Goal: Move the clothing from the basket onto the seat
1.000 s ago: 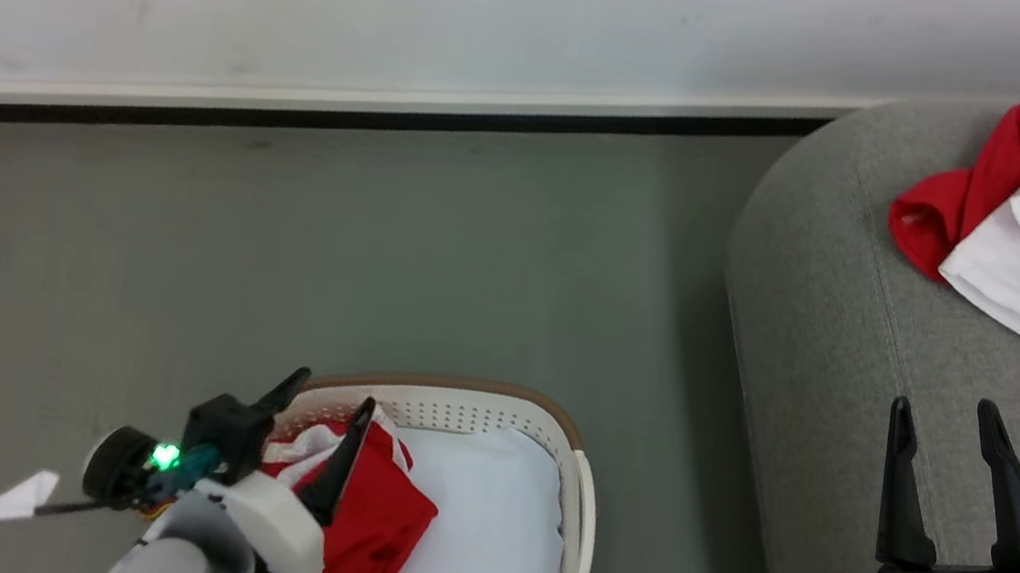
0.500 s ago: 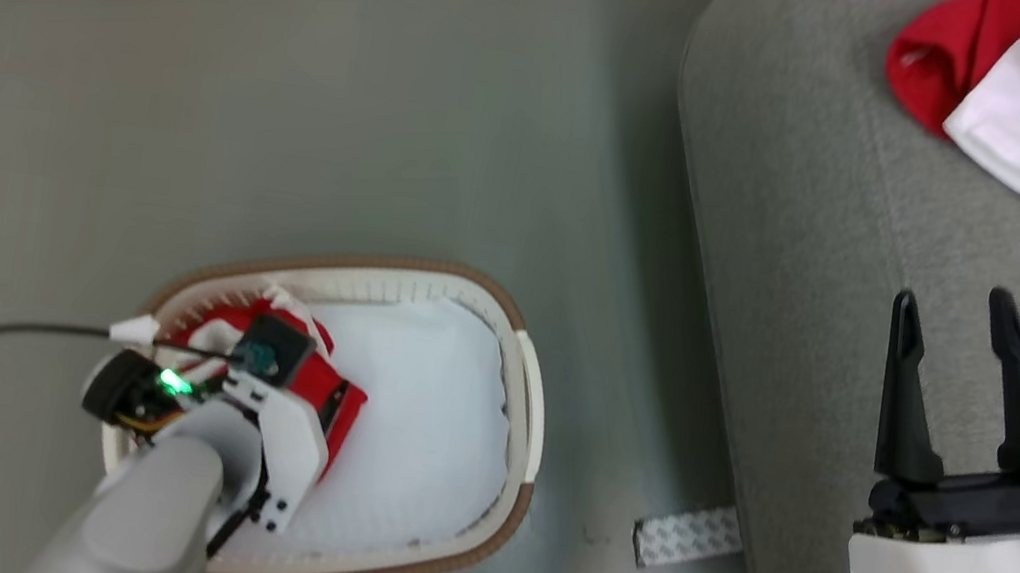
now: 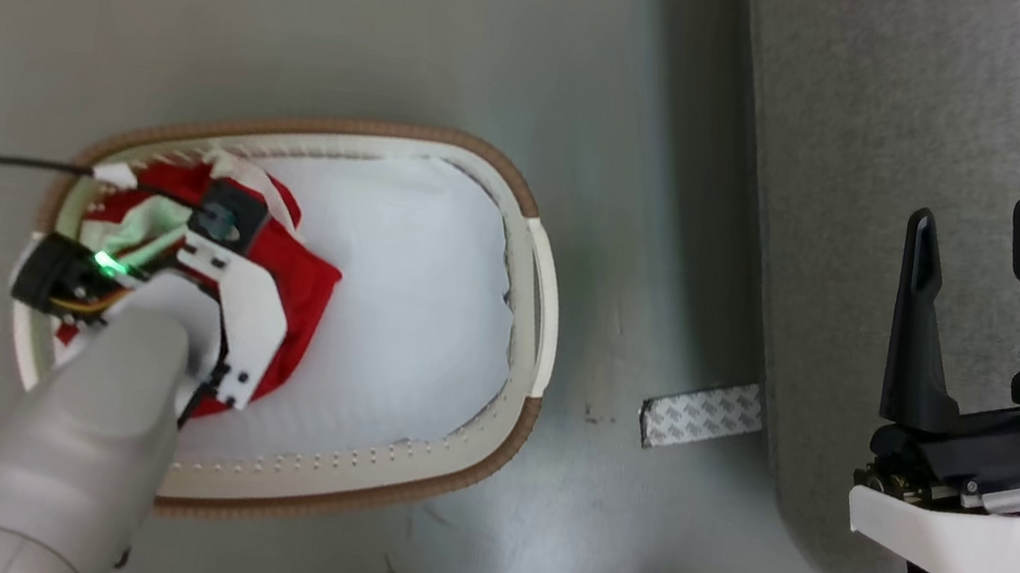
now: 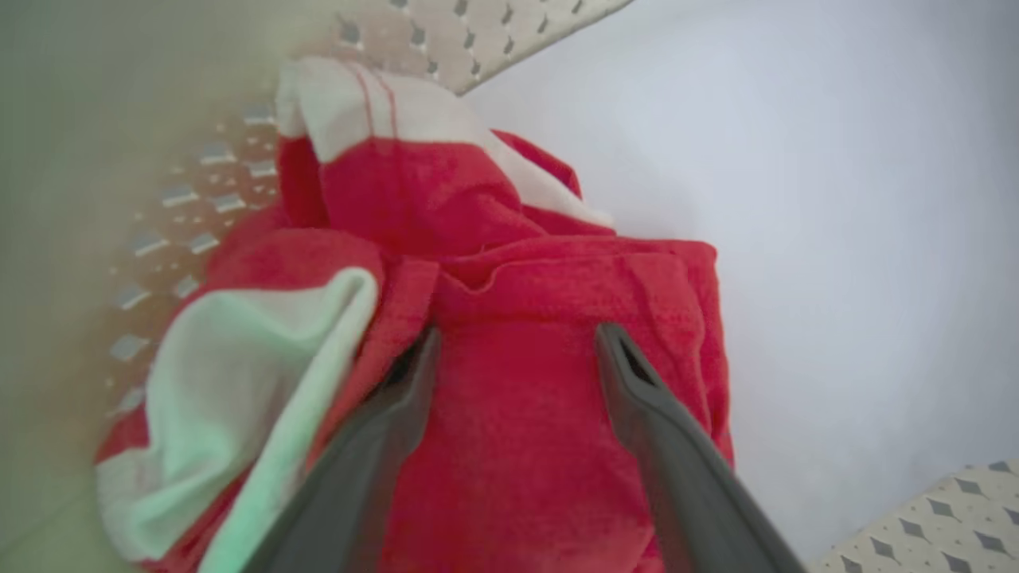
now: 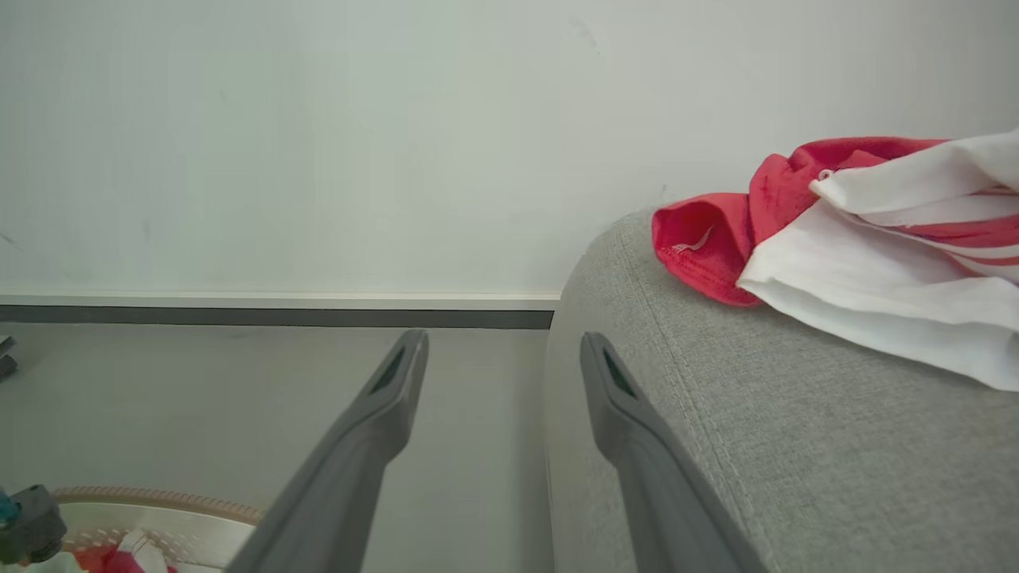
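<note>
Left gripper [image 4: 519,334]: fingers apart, tips against the red-and-white garment [image 4: 509,247] inside the basket [image 3: 536,260]. Right gripper [image 3: 975,217]: fingers apart, seat [image 3: 901,102] edge beneath.

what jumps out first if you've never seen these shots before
The bright red and white garment bunched at the left end of the cream basket catches the eye first, with the left gripper down on it, jaws spread. Next comes the right gripper, open by the edge of the grey seat, where more red and white clothing lies on top.
</note>
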Robot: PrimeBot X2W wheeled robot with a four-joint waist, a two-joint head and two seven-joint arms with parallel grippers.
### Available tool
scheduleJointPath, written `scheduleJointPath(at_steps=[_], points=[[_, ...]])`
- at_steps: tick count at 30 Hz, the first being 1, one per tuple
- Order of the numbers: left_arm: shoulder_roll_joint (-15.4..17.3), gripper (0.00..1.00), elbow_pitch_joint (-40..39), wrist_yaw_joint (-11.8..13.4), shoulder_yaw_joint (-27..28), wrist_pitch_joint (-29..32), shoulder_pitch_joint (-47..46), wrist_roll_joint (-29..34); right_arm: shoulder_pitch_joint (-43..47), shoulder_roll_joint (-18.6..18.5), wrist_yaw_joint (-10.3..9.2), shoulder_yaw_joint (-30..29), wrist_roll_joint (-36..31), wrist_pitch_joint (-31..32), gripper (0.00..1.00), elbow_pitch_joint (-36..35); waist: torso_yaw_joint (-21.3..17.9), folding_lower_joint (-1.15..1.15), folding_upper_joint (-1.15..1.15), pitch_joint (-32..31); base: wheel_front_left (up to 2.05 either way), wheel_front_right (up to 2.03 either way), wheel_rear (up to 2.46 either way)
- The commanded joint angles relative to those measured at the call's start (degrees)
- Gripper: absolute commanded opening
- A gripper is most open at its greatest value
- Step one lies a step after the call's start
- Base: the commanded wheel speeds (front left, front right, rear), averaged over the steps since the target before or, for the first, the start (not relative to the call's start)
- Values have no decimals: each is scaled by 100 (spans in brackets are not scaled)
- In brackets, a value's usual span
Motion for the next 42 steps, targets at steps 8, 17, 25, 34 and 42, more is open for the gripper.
scheduleJointPath(at_steps=[8,17,25,34,42], points=[[-6,0,301,25,-16,-26,-328,-86,-13,-1,-15,-105,94,5,100,-61,-118,-1,0,447,0,0,0],[-353,0,403,-215,69,-577,-76,-431,185,-3,-14,-244,28,4,100,202,177,-1,0,-286,0,0,0],[-597,0,458,-432,135,-1049,553,-842,585,-4,-15,-376,-77,4,100,595,569,-1,0,-1719,0,0,0],[-715,0,186,-533,234,-1362,1076,-1562,1300,-5,-14,-511,-317,5,100,935,995,-1,0,-3243,0,0,0],[-712,0,-1214,-536,-324,-1106,1410,-2610,1710,-6,-14,-419,-399,4,100,1045,1259,-1,0,-4100,0,0,0]])
